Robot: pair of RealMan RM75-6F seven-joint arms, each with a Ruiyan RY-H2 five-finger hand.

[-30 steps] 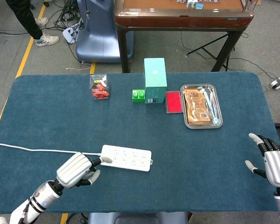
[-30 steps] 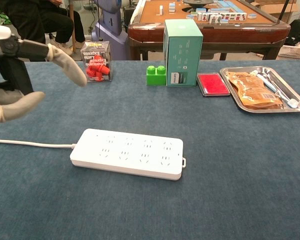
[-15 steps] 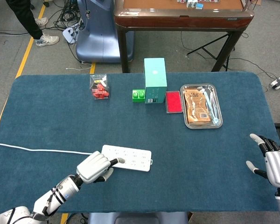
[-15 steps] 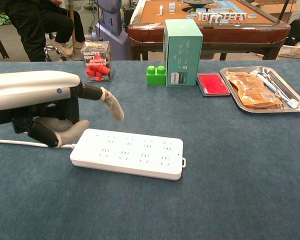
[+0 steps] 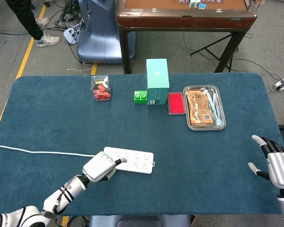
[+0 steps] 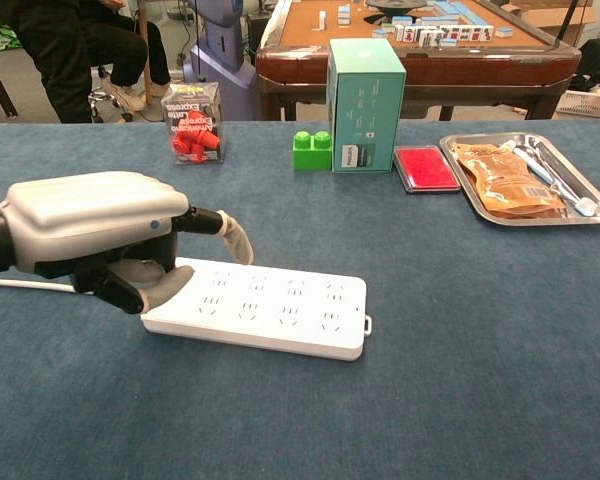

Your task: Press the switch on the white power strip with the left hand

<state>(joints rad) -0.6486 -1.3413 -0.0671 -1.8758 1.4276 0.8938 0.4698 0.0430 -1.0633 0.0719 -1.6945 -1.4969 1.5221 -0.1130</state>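
Left robot hand [image 6: 95,235] sits over the cable end of the white power strip [image 6: 270,308], near front-left of the surface [image 5: 189,156]; fingers mostly curled in, holding nothing, one finger [image 6: 232,236] extended just above the strip top. Step: lining up the press. Can't make out the switch itself, next needs locating it, then pushing straight down. Right robot hand [image 5: 277,163] idle, fingers spread, far right

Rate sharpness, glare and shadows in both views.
Head view: evenly lit, sharp throughout, no glare, left hand casting almost no shadow. Chest view: power strip crisp, soft shadow under the hand, mild shine on the metal tray.
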